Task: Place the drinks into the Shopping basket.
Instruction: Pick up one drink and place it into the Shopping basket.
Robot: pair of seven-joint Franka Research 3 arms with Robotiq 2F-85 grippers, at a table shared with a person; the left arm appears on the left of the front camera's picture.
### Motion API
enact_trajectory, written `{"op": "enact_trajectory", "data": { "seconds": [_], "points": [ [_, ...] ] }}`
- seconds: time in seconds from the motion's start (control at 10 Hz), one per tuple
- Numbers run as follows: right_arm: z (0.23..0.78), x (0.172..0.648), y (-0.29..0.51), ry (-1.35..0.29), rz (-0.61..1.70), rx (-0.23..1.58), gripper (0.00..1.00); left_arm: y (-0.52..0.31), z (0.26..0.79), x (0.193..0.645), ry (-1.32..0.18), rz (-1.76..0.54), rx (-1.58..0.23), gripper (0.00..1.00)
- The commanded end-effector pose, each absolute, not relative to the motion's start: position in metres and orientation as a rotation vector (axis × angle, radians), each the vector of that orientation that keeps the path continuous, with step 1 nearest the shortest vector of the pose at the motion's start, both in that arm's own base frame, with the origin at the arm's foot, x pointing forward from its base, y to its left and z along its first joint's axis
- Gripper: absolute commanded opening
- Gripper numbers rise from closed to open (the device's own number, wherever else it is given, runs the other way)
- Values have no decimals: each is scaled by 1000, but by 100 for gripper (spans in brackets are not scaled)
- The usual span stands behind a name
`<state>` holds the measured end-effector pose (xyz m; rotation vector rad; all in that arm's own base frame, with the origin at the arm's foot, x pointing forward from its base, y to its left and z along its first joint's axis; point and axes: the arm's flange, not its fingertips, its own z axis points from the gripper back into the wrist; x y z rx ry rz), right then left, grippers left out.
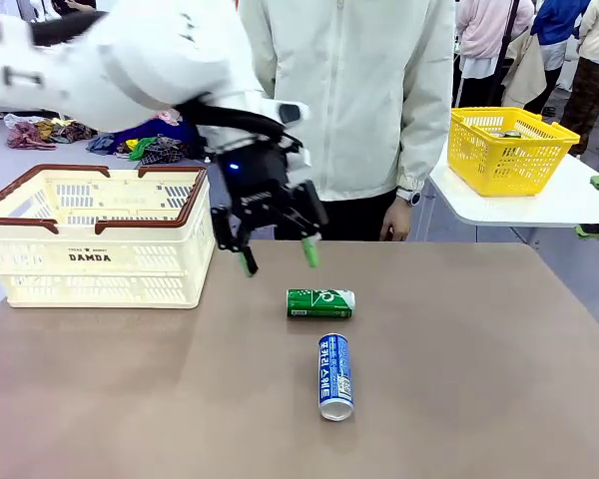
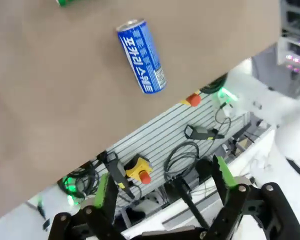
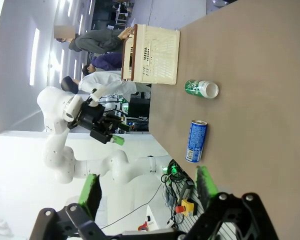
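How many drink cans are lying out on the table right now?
2. A green can lies on its side mid-table; a blue-and-white can lies nearer the robot's edge. Any inside the Shopping basket would be hidden.

Bright, even overhead light on the table (image 1: 130,399), shadows faint and soft. Wrist views bow at their edges; glare whitens the right wrist view's left side.

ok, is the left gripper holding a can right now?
No, the left gripper hangs open and empty, while the green can and the blue can lie on the table.
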<state>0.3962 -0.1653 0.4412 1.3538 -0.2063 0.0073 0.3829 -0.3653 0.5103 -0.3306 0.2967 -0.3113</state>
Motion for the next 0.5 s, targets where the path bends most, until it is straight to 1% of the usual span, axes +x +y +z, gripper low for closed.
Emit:
{"op": "enact_trajectory", "data": {
  "seconds": [0.0,0.1,0.2,0.3,0.4],
  "points": [
    [444,396,-164,-207,13,1357,100,-409,507,417,277,-263,-251,100],
    [444,396,-164,-207,13,1357,100,-418,499,424,130,-315,-258,100],
    [444,396,-164,-207,13,1357,100,-420,489,431,66,-323,-244,100],
    [444,396,-164,-207,13,1357,100,-421,481,433,70,-314,-191,100],
    [444,396,-164,-207,13,1357,100,-416,488,431,88,-355,-206,100]
  ]
}}
